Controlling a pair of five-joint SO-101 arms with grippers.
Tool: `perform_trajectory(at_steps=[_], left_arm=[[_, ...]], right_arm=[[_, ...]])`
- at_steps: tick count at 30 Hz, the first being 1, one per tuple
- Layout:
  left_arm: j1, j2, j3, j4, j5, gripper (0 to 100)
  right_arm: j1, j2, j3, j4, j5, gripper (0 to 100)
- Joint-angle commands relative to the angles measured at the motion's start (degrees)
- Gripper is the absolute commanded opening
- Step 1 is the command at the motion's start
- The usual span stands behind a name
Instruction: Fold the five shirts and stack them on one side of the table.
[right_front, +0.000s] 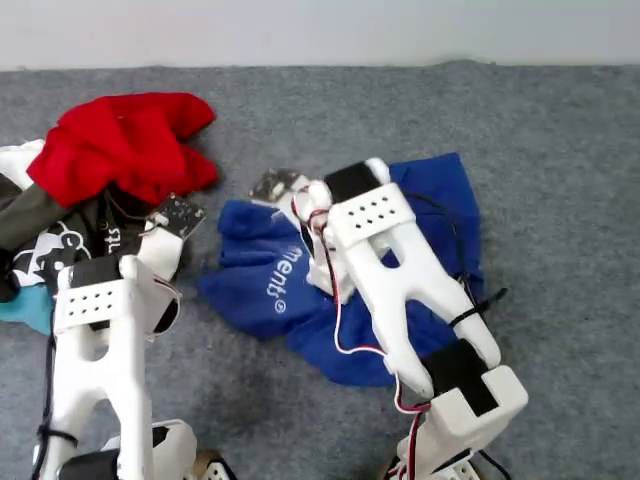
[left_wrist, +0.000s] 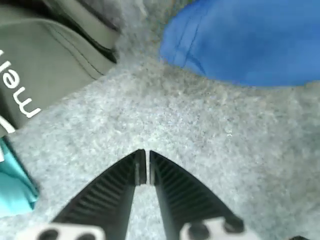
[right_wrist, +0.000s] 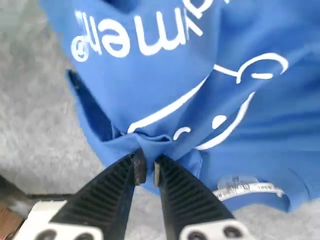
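Right gripper (right_wrist: 146, 170) was nipped almost closed on a gathered fold at the edge of the crumpled blue cotton shirt with white print (right_wrist: 280, 125). The shirt sprawled mid-table on the grey felt table cover (right_front: 560, 150), its bulk running from the pinch towards the right side and the arm's base. Left gripper (left_wrist: 143, 167), jaws together and empty, hovered over bare felt just beside the shirt's left edge. The right arm was plainly the nearer.

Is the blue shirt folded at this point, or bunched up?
Not folded. The blue shirt lies crumpled in an uneven heap on the grey table, and the right gripper pinches a bunched edge of it.
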Motion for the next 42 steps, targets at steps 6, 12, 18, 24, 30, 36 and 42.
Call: perform_trajectory(at_steps=[6, 12, 18, 24, 30, 36, 42], left_arm=[[-0.1, 6.7, 0.0, -1.1, -0.5, 2], [-0.1, 16.2, -0.1, -6.8, -0.4, 2], [0.0, 25.8, -2.9, -9.1, -0.4, 2], [0.0, 30.3, -7.4, -6.2, -0.4, 2], [0.0, 32.6, -9.5, -4.6, -0.4, 2], [0.0, 32.6, -9.5, -4.6, -0.4, 2], [0.0, 32.6, -9.5, -4.6, -0.4, 2]], right_arm=[[0.9, 6.8, 4.0, -9.2, -0.8, 13.0], [0.6, 6.7, -4.2, 0.4, -2.5, 15.7], [0.7, 5.5, -8.4, 6.2, -2.5, 15.7], [0.6, 5.1, -1.5, 2.3, -2.5, 15.4], [0.6, 5.6, 8.2, -9.1, -2.5, 15.1], [0.9, 5.1, 11.5, -13.8, -0.6, 0.8], [0.9, 4.6, 7.6, -7.3, 0.9, 0.9]])
